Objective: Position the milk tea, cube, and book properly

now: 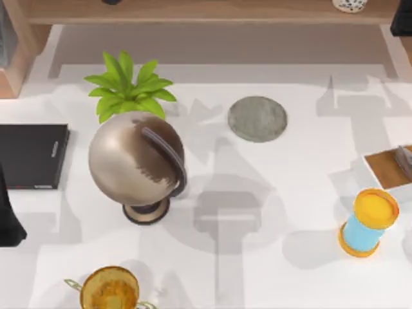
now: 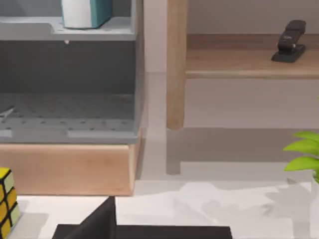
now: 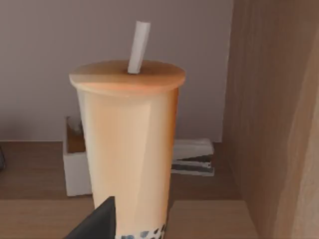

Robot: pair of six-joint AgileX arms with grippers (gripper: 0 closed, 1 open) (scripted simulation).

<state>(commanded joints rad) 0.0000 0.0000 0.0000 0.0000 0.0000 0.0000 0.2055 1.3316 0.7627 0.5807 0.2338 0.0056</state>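
Note:
The milk tea (image 3: 127, 144) stands upright and close in the right wrist view, with an orange lid, a white straw and dark pearls at its base. It sits on a wooden shelf beside a wooden side wall. One dark finger (image 3: 97, 221) of my right gripper rises in front of the cup's lower left. The light-blue book (image 2: 84, 12) stands on the upper shelf of a grey unit. A yellow-faced cube (image 2: 7, 204) rests on the table by that unit's wooden base. A dark finger (image 2: 99, 224) of my left gripper shows near the black slab (image 2: 149, 231). My left arm (image 1: 8, 219) is at the table's left edge.
A bronze globe (image 1: 135, 161) and a green plant (image 1: 129, 87) stand left of centre, with a grey round mat (image 1: 257, 119) beyond. The black slab (image 1: 32, 156) lies at the left. A blue cylinder with yellow ends (image 1: 368, 222) and a wooden tray (image 1: 389, 166) are at the right. A stapler (image 2: 289, 42) sits on the shelf.

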